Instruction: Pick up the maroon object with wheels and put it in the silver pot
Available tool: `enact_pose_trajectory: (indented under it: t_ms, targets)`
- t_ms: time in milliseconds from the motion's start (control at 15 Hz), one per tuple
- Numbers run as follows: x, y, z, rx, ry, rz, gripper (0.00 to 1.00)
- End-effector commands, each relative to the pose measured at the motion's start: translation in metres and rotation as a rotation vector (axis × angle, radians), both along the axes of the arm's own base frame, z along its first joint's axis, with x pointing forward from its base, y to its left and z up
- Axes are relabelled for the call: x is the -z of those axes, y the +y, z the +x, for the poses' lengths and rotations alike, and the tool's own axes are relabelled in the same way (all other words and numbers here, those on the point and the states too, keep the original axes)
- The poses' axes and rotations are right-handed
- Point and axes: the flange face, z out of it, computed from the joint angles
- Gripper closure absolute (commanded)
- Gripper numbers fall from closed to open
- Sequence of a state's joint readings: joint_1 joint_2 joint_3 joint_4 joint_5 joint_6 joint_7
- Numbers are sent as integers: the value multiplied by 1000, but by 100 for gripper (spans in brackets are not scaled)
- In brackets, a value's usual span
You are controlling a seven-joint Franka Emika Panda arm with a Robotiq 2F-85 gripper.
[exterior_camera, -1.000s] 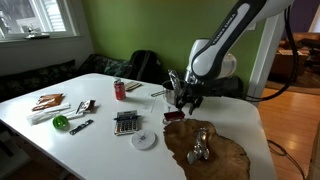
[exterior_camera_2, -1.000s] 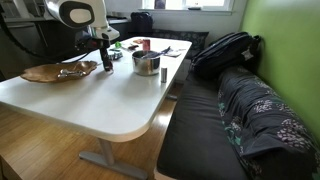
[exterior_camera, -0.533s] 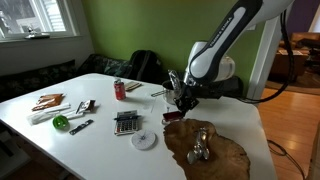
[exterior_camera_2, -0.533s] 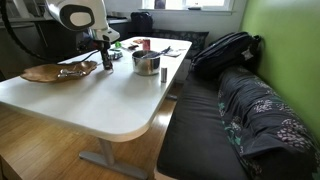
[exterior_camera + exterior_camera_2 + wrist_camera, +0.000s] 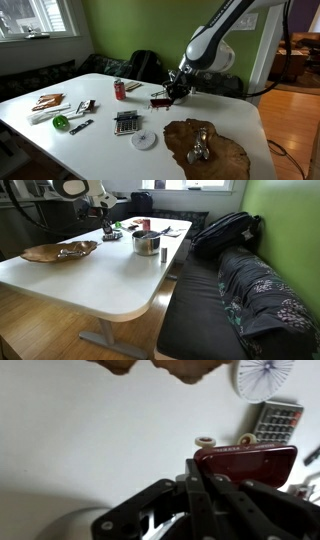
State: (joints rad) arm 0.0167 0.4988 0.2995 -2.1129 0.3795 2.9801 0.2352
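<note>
Gripper: we saw the gripper [image 5: 166, 96] pinching the maroon toy with wheels [image 5: 159, 100], its fingers pressed onto one end of it.

Toy: it hung in the gripper above the white table [image 5: 100, 158], to the right of the red can [image 5: 120, 90] in an exterior view and resting on nothing. From the wrist camera we saw the toy [image 5: 246, 461] as a flat dark-red block at the fingertips, with two pale wheels along its far edge.

Pot: the silver pot [image 5: 146, 244] stood on the table just in front of the red can [image 5: 145, 225], on the camera's side of it, upright. We could see partly inside it.

Gripper and pot: in the other exterior view the gripper [image 5: 107, 230] hung to the left of the can and apart from the pot, not over it.

Calculator: the calculator [image 5: 126, 122] lay flat in front of the can, on the camera's side.

Disc: a white disc [image 5: 145, 140] lay further from the can than the calculator, just beside it.

Slab: a wooden slab [image 5: 205, 148] lay well apart from the can, off to the right, with a small shiny metal piece on it.

Arm: the arm [image 5: 215, 35] reached in from above, to the right of the can.
</note>
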Motion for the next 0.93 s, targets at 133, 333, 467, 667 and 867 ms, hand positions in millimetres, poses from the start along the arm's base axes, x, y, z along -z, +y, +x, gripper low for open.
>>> enact_pose_trajectory:
  t_ms: [133,333,467,667,867]
  targets:
    - [-81,-2,-5,71,-217,145,99]
    - [-97,-44,-8,226,-336,72,99]
    - [-85,-86,-14,303,-344,-3,99]
    - [-43,-149,-22,396,-282,-113,99]
    - [-15,-187,-20,487,-273,-209,99]
